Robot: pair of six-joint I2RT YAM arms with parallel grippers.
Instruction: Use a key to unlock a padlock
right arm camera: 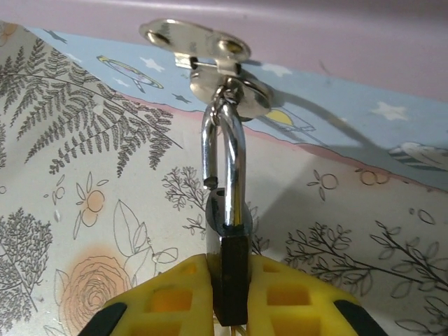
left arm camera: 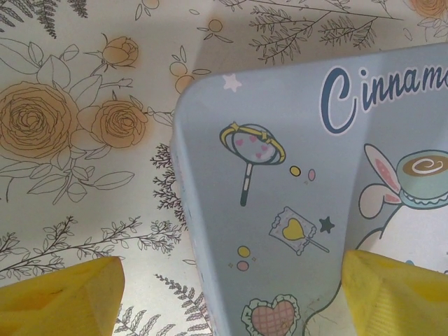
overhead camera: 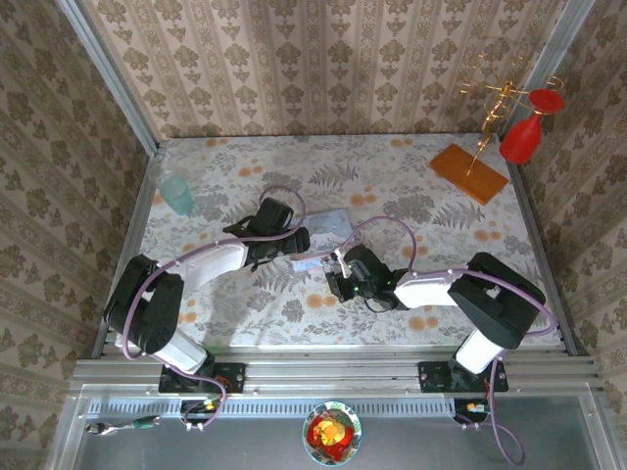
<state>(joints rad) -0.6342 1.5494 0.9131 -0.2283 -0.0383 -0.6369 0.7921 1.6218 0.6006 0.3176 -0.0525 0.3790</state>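
The padlock hangs off the metal hasp on the front of the pastel cartoon tin. In the right wrist view its long axis runs straight from 6 to 12 o'clock. The dark body is at the 6 o'clock end, and the silvery shackle points to 12 o'clock, where it passes through the hasp loop. The right hand is closed on the padlock body, with a yellow finger pressed against each flat side and the shackle sticking out beyond the fingertips. The shackle's left leg is not seated in the body but free. From above, the right hand sits at about 5 o'clock of the tin on the flowered counter, and the padlock is too small there to make out. The left hand is at the tin's 9 o'clock side. In its wrist view the left hand is spread wide and grips nothing. One yellow finger is over the bare counter at 7 o'clock, and the other is over the tin's lid at 5 o'clock. The tin's rounded corner lies between them, and whether they touch the tin cannot be told.
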